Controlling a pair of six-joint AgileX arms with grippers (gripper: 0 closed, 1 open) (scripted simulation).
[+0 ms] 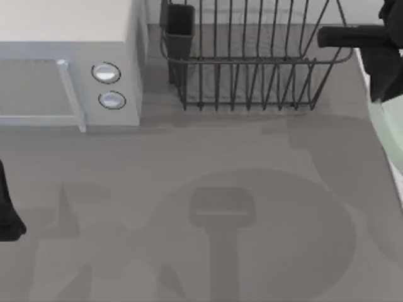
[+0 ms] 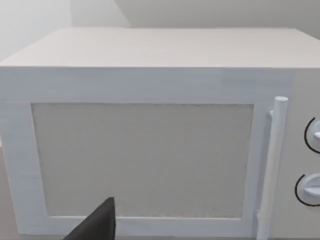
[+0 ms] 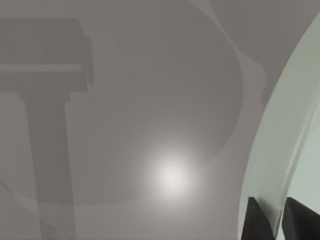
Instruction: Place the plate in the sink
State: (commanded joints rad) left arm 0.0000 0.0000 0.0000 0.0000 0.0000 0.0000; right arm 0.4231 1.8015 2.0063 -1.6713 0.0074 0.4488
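A grey counter (image 1: pixel 189 157) is seen from above, with a white microwave (image 1: pixel 69 63) at the top left and a dark wire dish rack (image 1: pixel 252 63) at the top centre. On the microwave's front, two round knobs (image 1: pixel 106 73) are set one above the other beside a vertical handle (image 1: pixel 70 94). A dark cup-like holder (image 1: pixel 179 28) is fixed at the rack's left corner. At the right edge of the top view, the right arm (image 1: pixel 378 44) is seen as a dark shape reaching in beside the rack, and a sliver of the pale green plate (image 1: pixel 385 135) is visible just below it, at the counter's right border. In the right wrist view, the plate's rim (image 3: pixel 280 140) curves through the picture above the grey counter, and the right gripper (image 3: pixel 277 220) is pinching it: the two dark jaws are set either side of the rim edge. A broad rounded shadow lies on the counter beneath. The left arm (image 1: pixel 9 214) is parked at the left edge of the counter. In the left wrist view, the microwave's door is faced squarely, with one dark fingertip (image 2: pixel 97 225) of the left gripper in front; whether those jaws are spread or pressed together cannot be told.
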